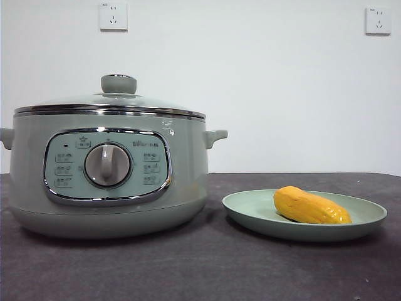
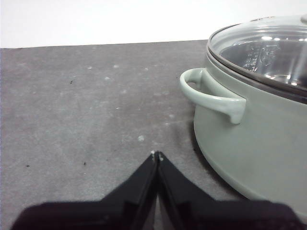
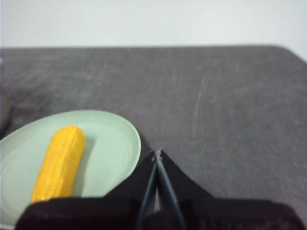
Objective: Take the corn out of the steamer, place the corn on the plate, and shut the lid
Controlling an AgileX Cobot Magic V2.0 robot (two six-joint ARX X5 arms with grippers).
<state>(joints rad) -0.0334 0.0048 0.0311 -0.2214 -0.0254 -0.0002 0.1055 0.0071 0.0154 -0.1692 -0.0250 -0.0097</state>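
Observation:
The sage-green steamer (image 1: 106, 175) stands at the left of the front view with the glass lid (image 1: 113, 103) resting on it, knob up. The yellow-orange corn (image 1: 310, 207) lies on the pale-green plate (image 1: 250, 210) to the steamer's right. My left gripper (image 2: 157, 154) is shut and empty over bare table beside the steamer's side handle (image 2: 211, 96); the lid (image 2: 268, 48) shows there too. My right gripper (image 3: 157, 153) is shut and empty just beside the plate (image 3: 115, 143), with the corn (image 3: 60, 163) lying on it. Neither arm shows in the front view.
The dark grey table (image 1: 200, 269) carries only the steamer and the plate. A white wall with two sockets (image 1: 113, 15) stands behind.

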